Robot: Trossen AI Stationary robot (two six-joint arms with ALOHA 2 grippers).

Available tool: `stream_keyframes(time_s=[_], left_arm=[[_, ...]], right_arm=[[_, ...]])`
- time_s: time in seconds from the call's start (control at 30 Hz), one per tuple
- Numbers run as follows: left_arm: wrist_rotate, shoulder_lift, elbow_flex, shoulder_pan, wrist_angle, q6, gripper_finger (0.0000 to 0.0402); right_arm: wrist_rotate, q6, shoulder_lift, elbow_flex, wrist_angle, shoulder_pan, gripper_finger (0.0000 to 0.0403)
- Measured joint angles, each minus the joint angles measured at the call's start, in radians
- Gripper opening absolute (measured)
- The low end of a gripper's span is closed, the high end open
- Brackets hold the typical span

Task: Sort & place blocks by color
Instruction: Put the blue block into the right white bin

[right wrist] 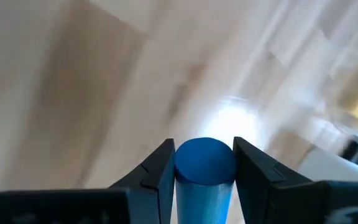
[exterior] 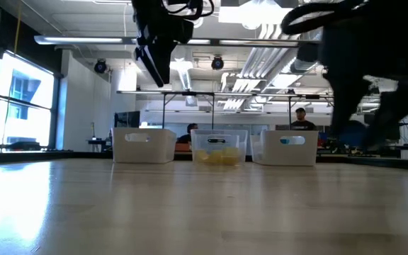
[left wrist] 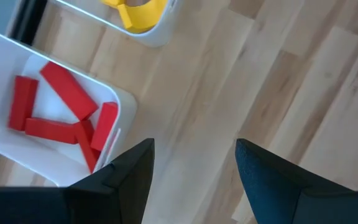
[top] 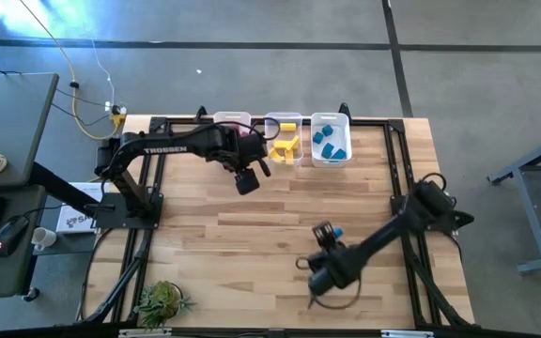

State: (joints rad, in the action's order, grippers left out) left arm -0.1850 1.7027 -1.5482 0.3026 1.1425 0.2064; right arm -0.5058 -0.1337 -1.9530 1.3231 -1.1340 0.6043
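Two arms work over the wooden table [top: 252,235] in the high view: the right gripper [top: 325,235] sits in the near middle part with a blue cylinder [top: 337,231] at its tip, and the left gripper [top: 249,178] hangs just in front of the three bins at the far edge. Beyond the left gripper, the middle bin [top: 284,141] holds yellow blocks [top: 289,146], and the white bin [top: 331,139] next to it holds blue blocks [top: 330,145]. In the low view the three bins stand in a row far across the table, and the yellow blocks show through the middle one; both arms are dark shapes above. In the left wrist view the fingers [left wrist: 129,177] stand wide apart with nothing between them, and the red blocks [left wrist: 64,118] lie in the white bin [left wrist: 120,102] just beside them. In the right wrist view the two fingers [right wrist: 157,171] press on both sides of the blue cylinder, which is upright between them, above the bare wood.
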Motion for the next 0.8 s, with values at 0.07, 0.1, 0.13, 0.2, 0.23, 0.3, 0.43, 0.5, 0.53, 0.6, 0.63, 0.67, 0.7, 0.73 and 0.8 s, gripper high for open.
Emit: stream_keyframes(time_s=[0.07,0.1,0.13,0.2,0.23,0.3,0.43,0.5,0.53,0.6,0.63,0.67,0.7,0.73,0.8], left_arm=[[-0.031,0.0,0.0,-0.007,0.005,-0.001,0.0213],[-0.047,0.0,0.0,-0.011,0.008,-0.006,0.0213],[-0.059,0.0,0.0,-0.013,0.013,-0.01,0.0213],[-0.066,-0.005,0.001,-0.016,0.022,-0.023,0.0213],[-0.065,-0.009,0.001,-0.016,0.022,-0.024,0.0213],[-0.064,-0.023,0.001,-0.016,0.025,-0.026,0.0213],[-0.063,-0.049,0.001,-0.016,0.032,-0.027,0.0213],[-0.062,-0.065,0.001,-0.016,0.036,-0.032,0.0213],[-0.06,-0.073,0.002,-0.016,0.036,-0.036,0.0213],[-0.06,-0.094,0.019,-0.02,0.023,-0.042,0.0213],[-0.061,-0.108,0.037,-0.022,0.02,-0.042,0.0213],[-0.06,-0.119,0.053,-0.023,0.017,-0.042,0.0213],[-0.058,-0.134,0.071,-0.025,0.011,-0.041,0.0213],[-0.058,-0.151,0.092,-0.025,0.009,-0.036,0.0213],[-0.058,-0.188,0.134,-0.025,0.005,-0.024,0.0213]], right_arm=[[-0.039,0.016,0.009,0.0,-0.007,-0.053,0.0107],[-0.054,0.028,0.017,0.0,-0.009,-0.082,0.0107],[-0.071,0.04,0.024,0.0,-0.01,-0.112,0.0107],[-0.094,0.065,0.04,0.0,-0.011,-0.176,0.0107],[-0.11,0.076,0.051,0.0,-0.014,-0.207,0.0107],[-0.141,0.097,0.078,0.001,-0.019,-0.269,0.0107],[-0.188,0.143,0.135,0.002,-0.008,-0.398,0.0107],[-0.195,0.161,0.163,0.002,0.007,-0.463,0.0107],[-0.197,0.168,0.175,0.002,0.016,-0.495,0.0107],[-0.197,0.185,0.198,0.002,0.035,-0.558,0.0107],[-0.198,0.194,0.208,0.002,0.053,-0.588,0.0107],[-0.201,0.203,0.218,0.003,0.068,-0.618,0.0107],[-0.209,0.217,0.228,0.003,0.081,-0.646,0.0107],[-0.216,0.233,0.238,0.002,0.101,-0.674,0.0107],[-0.226,0.267,0.252,0.003,0.147,-0.727,0.0107]])
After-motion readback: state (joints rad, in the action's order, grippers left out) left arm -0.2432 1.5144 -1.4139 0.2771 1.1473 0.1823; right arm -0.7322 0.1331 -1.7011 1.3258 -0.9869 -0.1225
